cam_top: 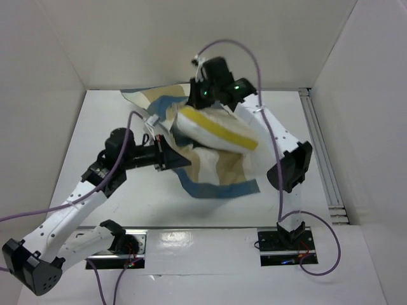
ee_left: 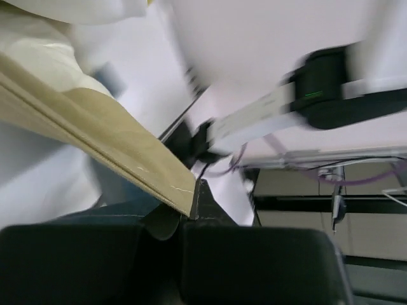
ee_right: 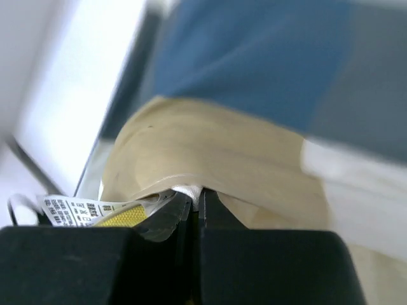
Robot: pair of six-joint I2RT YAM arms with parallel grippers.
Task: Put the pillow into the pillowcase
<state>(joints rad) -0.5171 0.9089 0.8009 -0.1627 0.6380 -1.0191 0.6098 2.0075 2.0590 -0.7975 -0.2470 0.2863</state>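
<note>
Pillow [cam_top: 203,122] hung half-wrapped in pillowcase [cam_top: 219,175] above mid-surface [cam_top: 210,213], far end hidden by arm. Left jaws pinched pillowcase hem. Right jaws, readable only in wrist view, clamped tan pillowcase cloth beside label [ee_right: 70,210].

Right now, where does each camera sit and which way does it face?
Top camera: above and behind the robot, facing down at the table, pillow and pillowcase; left arm and right arm show.
Left wrist: raised, facing across toward the right arm; the left fingers pinch the pillowcase edge.
Right wrist: close against the pillowcase; the right fingers shut on tan cloth.
Shared: both wrist views show the pillowcase.
</note>
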